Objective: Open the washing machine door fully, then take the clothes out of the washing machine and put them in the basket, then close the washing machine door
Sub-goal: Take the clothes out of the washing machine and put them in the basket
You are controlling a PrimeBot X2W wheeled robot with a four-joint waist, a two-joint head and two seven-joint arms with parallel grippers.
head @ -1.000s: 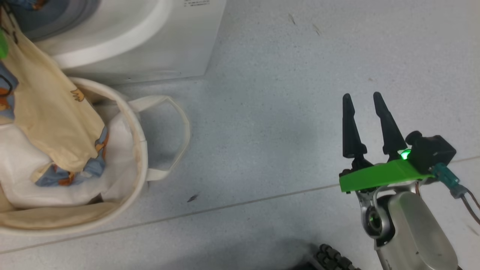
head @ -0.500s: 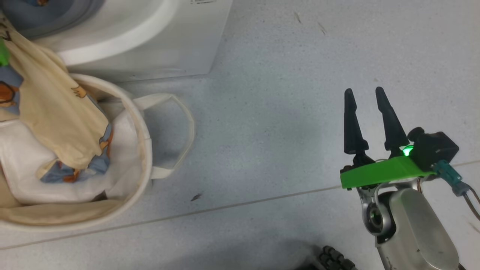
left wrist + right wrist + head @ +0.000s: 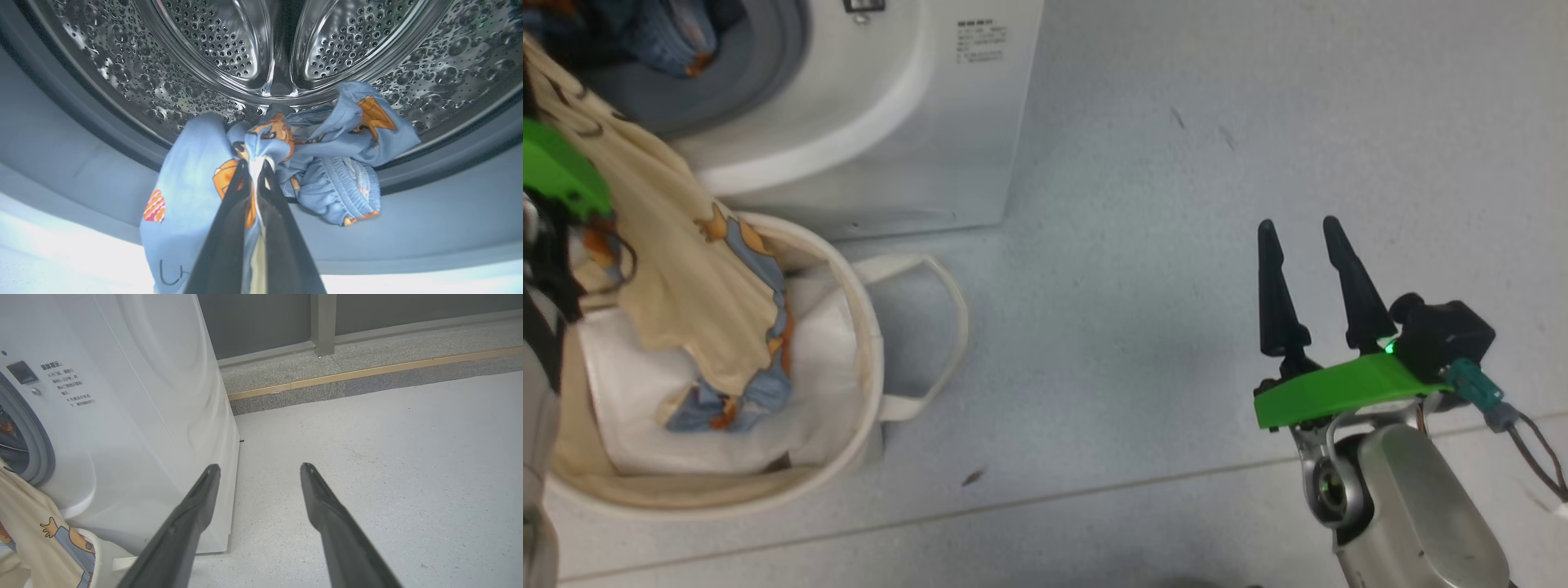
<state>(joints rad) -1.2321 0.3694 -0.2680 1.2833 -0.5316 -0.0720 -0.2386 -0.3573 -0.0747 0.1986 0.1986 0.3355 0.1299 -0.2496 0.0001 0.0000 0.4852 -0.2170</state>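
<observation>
Pulling clothes out: left fingers (image 3: 222, 237) clamp the light blue cartoon-print garment (image 3: 188, 171) at the mouth of the steel drum (image 3: 122, 81); right fingers (image 3: 1278, 302) gape empty. Next, likely: lift it into the round cream canvas basket (image 3: 872, 351).

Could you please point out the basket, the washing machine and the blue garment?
basket (image 3: 872, 343): head view, right rim.
washing machine (image 3: 931, 147): head view, white front panel.
blue garment (image 3: 339, 192): left wrist view, gathered part.

The left claw (image 3: 256, 163), two long dark fingers pressed together, pinches a fold of light blue printed garment (image 3: 188, 183). The right claw (image 3: 1298, 224) hangs with fingers spread, above its green bracket (image 3: 1339, 388) and silver wrist (image 3: 1413, 506).
</observation>
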